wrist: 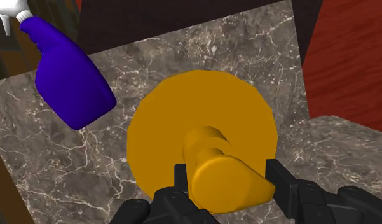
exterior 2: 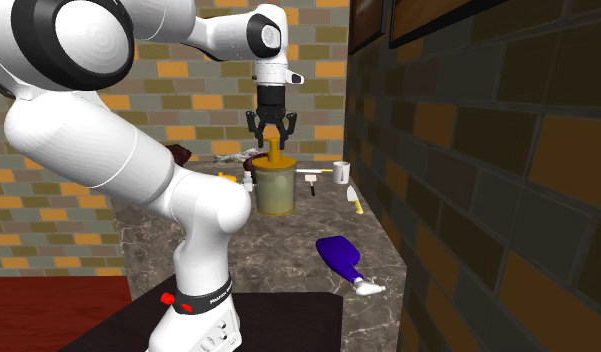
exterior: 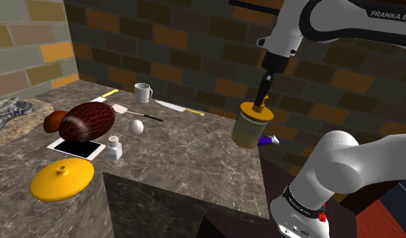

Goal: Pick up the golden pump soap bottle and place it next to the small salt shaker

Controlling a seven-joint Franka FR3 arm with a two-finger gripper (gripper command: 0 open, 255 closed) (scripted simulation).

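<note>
The golden pump soap bottle [exterior: 252, 128] [exterior 2: 274, 190] [wrist: 177, 114] stands upright near the counter's edge closest to the stand, a yellow-olive jar with a golden cap and pump. My gripper [exterior: 263, 100] [exterior 2: 273, 133] [wrist: 227, 184] comes straight down on it and is open around the pump head, one finger on each side. Whether the bottle's base touches the counter I cannot tell. The small white salt shaker [exterior: 114, 146] stands far toward the shoulder view's left, by a white flat tray [exterior: 76, 148].
A blue spray bottle [exterior: 266, 140] [exterior 2: 340, 258] [wrist: 72, 79] lies on the counter close to the soap bottle. Around the shaker are a white egg [exterior: 137, 126], a large brown nut-like object [exterior: 86, 122] and a yellow lid [exterior: 61, 180]. A white mug [exterior: 142, 92] and a knife [exterior: 178, 107] lie farther back.
</note>
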